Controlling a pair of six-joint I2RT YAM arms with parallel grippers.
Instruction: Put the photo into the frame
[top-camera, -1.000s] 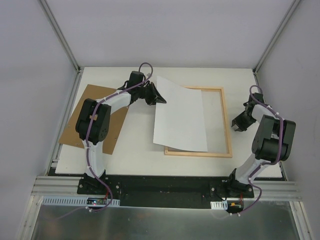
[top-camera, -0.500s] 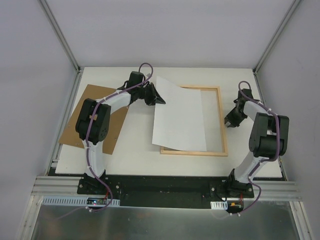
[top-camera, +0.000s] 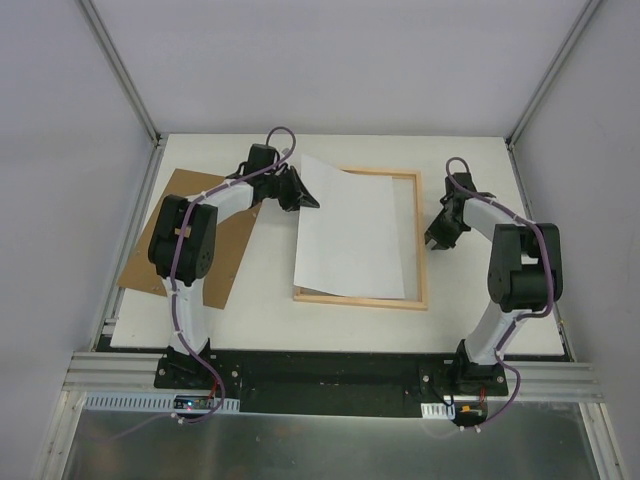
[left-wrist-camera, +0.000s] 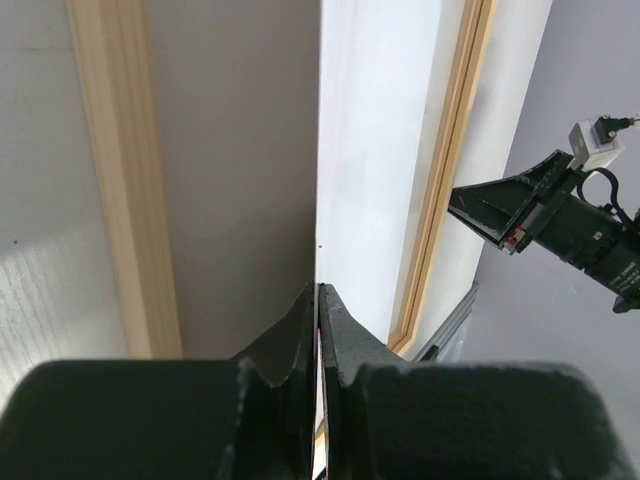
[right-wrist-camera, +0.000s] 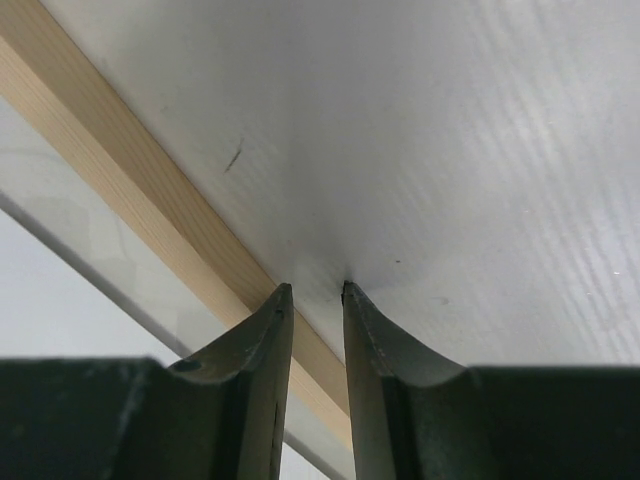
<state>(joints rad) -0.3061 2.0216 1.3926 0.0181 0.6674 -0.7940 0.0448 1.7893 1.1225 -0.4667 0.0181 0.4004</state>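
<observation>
Strips of narrow light wood make up the frame (top-camera: 421, 240), a rectangle lying flat on the white table (top-camera: 400, 150) with a clear pane inside it. Across its left and middle part lies the photo (top-camera: 350, 230), a thin paper sheet with its plain white reverse facing up. The printed side cannot be seen. The sheet hides the frame's left strip, and its far left corner reaches past the far strip.

The sheet's left edge is pinched in the left gripper (top-camera: 300, 192). In the left wrist view the two dark fingers (left-wrist-camera: 300, 320) meet tightly on the sheet's edge, which runs straight away from them. Grainy wood strips show on either side there, and the area under the sheet is in grey shadow.

The right gripper (top-camera: 437, 240) sits just outside the frame's right strip. Its wrist view shows smooth, curved black fingertips (right-wrist-camera: 352, 300) a narrow gap apart with nothing between them, tips down at the table beside the strip. Whether the left one touches the wood cannot be told.

A plain brown backing board (top-camera: 228, 250) lies flat at the left, partly covered by the left arm.
</observation>
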